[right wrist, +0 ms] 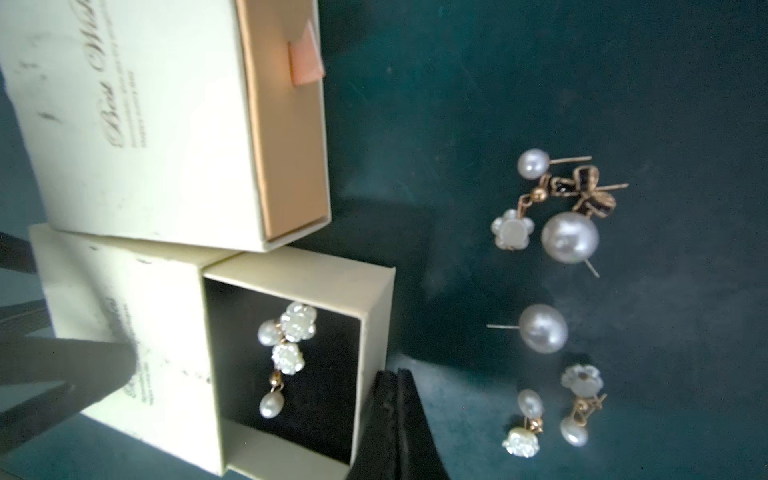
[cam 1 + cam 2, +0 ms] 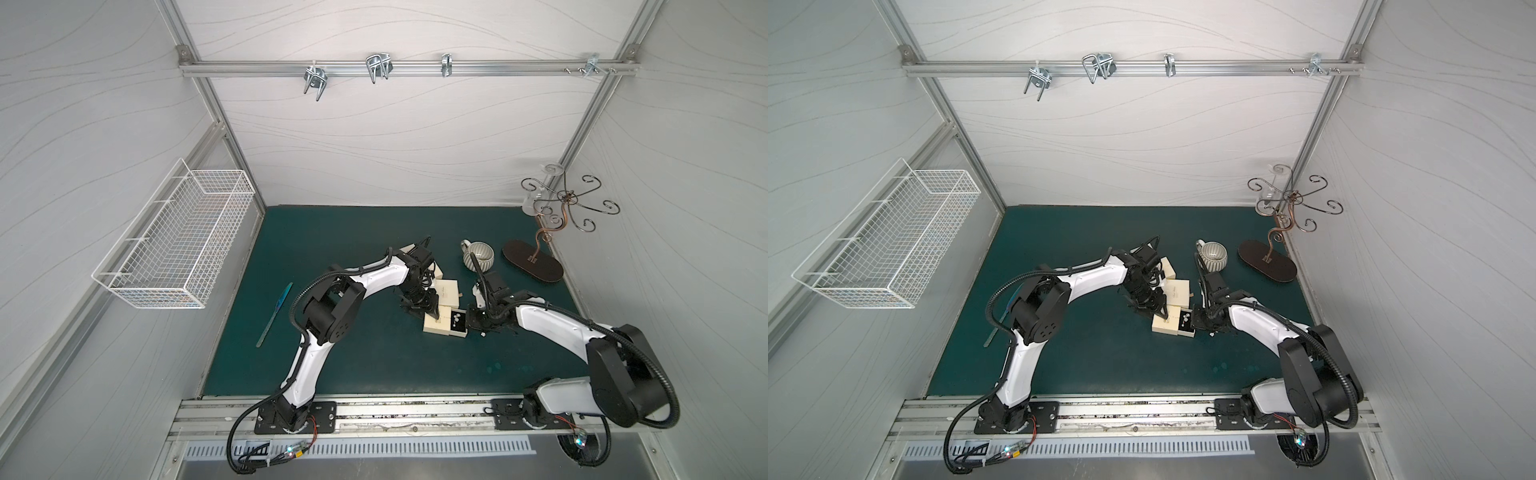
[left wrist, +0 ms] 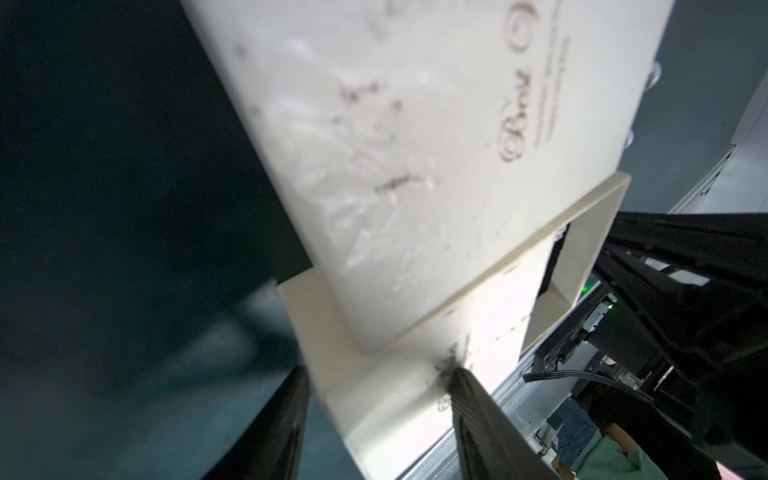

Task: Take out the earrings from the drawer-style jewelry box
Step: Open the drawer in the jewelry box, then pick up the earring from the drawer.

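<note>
The drawer-style jewelry box (image 1: 124,332) is cream, and its drawer (image 1: 374,316) is slid out, showing a black lining. A cluster of pearl and flower earrings (image 1: 286,353) lies inside it. Several more earrings (image 1: 557,232) rest on the green mat beside the drawer. My right gripper (image 1: 395,376) is shut, with its tip against the drawer's front wall. My left gripper (image 3: 378,374) is partly open at the box's sleeve (image 3: 374,407), one finger (image 3: 469,399) lying on the printed top. Both top views show the box (image 2: 434,326) (image 2: 1163,324) between the two grippers (image 2: 430,309) (image 2: 471,322).
A second cream box (image 1: 145,124) with a peach pull tab lies against the open one, and more boxes (image 2: 446,291) sit behind. A ribbed mug (image 2: 478,255), a jewelry stand (image 2: 532,262), a teal stick (image 2: 276,313) and a wire basket (image 2: 174,241) are around.
</note>
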